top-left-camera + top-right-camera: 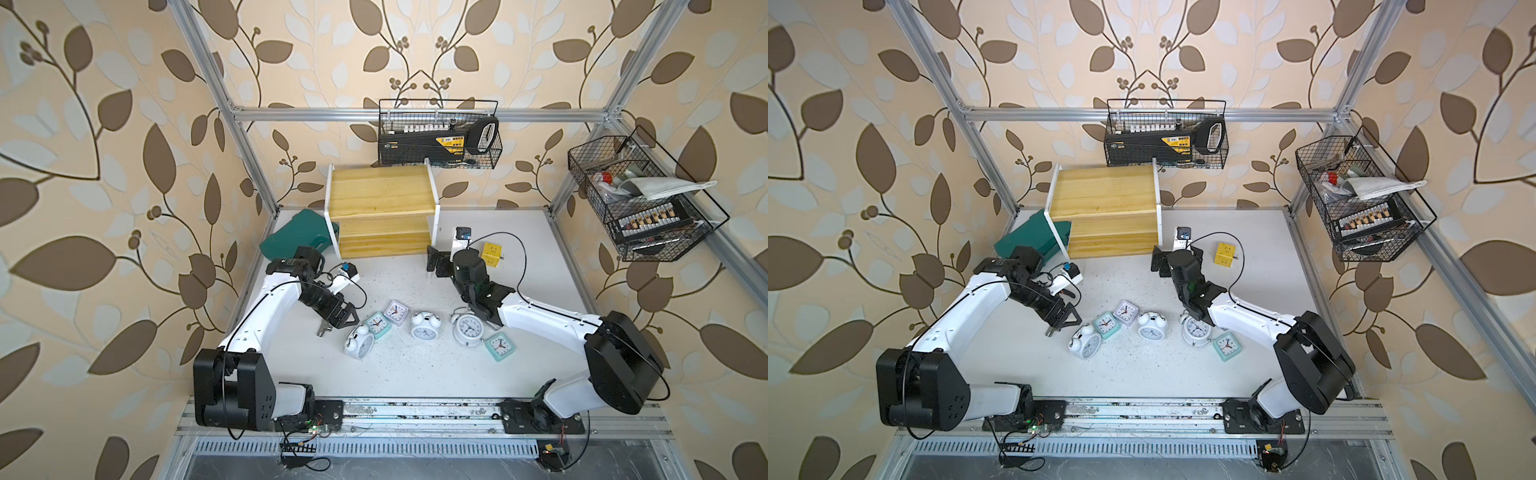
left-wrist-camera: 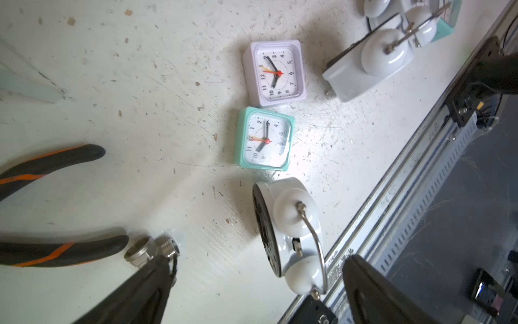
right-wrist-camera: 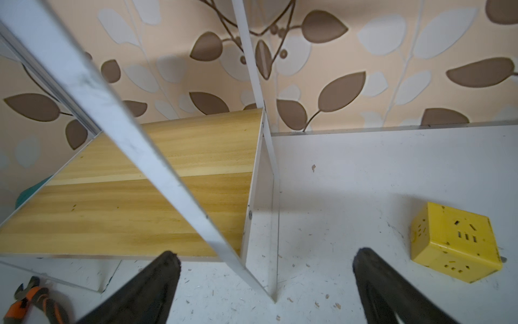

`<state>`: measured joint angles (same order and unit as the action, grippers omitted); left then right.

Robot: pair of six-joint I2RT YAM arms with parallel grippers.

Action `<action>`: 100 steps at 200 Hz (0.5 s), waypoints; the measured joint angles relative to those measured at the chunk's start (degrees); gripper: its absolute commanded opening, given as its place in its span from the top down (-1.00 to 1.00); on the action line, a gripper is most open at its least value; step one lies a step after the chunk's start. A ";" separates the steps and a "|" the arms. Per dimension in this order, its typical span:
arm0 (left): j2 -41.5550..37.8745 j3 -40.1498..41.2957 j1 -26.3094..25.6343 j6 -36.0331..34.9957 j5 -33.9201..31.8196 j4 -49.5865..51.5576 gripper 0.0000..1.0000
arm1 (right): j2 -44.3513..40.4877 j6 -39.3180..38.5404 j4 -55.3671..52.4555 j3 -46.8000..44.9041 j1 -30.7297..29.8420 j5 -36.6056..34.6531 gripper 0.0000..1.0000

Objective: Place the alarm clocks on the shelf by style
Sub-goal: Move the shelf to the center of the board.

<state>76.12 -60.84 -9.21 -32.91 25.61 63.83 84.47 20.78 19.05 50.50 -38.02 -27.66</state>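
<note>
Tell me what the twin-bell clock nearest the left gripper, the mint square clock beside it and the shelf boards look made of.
Twin-bell clock: probably painted metal, glossy white; the bells shine and the handle is bare wire. Mint square clock: moulded plastic, satin case, clear glossy lens catching glare. Shelf boards: pale wood or wood-look laminate, matte; grain streaks show, which one is unclear.

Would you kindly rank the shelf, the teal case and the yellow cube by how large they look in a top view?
1. shelf
2. teal case, partly hidden behind the shelf
3. yellow cube
</note>
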 measured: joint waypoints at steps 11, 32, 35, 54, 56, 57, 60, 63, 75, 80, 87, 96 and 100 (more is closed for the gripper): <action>0.00 -0.39 -2.29 0.70 -1.42 1.05 -0.98 | -1.33 0.00 -0.63 -0.02 -0.04 0.57 -0.98; 0.04 -0.52 -7.65 2.99 -4.70 2.14 -0.98 | -4.28 0.02 -1.31 -0.46 -0.13 1.22 -0.98; 0.04 -0.52 -8.35 3.26 -5.14 2.23 -0.98 | -4.68 0.02 -1.36 -0.59 -0.17 1.33 -0.98; 0.37 -0.48 -12.68 5.40 -8.09 2.10 -0.98 | -6.95 0.11 -1.49 -1.70 -0.24 1.42 -0.98; 0.42 -0.46 -13.09 5.66 -8.41 2.05 -0.98 | -7.08 0.15 -1.49 -1.79 -0.24 1.44 -0.98; 0.48 -0.44 -13.35 5.81 -8.76 2.01 -0.98 | -7.23 0.17 -1.49 -1.90 -0.24 1.46 -0.98; 0.63 -0.37 -13.92 6.14 -9.29 1.88 -0.98 | -7.48 0.20 -1.51 -2.10 -0.24 1.53 -0.98; 0.76 -0.28 -14.45 6.40 -9.73 1.73 -0.98 | -7.72 0.20 -1.55 -2.27 -0.24 1.60 -0.98; 1.51 0.33 -16.20 7.65 -11.96 0.96 -0.98 | -8.46 0.24 -1.81 -2.97 -0.37 1.77 -0.98; 1.95 0.57 -16.85 8.09 -12.68 0.66 -0.98 | -8.74 0.24 -1.92 -3.23 -0.46 1.81 -0.98; 2.54 0.90 -17.55 8.70 -13.77 0.31 -0.98 | -9.11 0.24 -2.14 -3.61 -0.61 1.90 -0.98; 3.39 1.31 -18.36 9.40 -14.84 -0.11 -0.98 | -9.64 0.26 -2.23 -4.09 -0.83 2.05 -0.98; 3.76 1.51 -18.78 9.64 -15.30 -0.39 -0.98 | -9.88 0.26 -2.38 -4.28 -0.90 2.19 -0.98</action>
<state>79.88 -59.33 -27.99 -23.27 10.31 63.44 74.59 21.04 16.67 46.22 -38.92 -25.47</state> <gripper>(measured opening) 0.989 0.989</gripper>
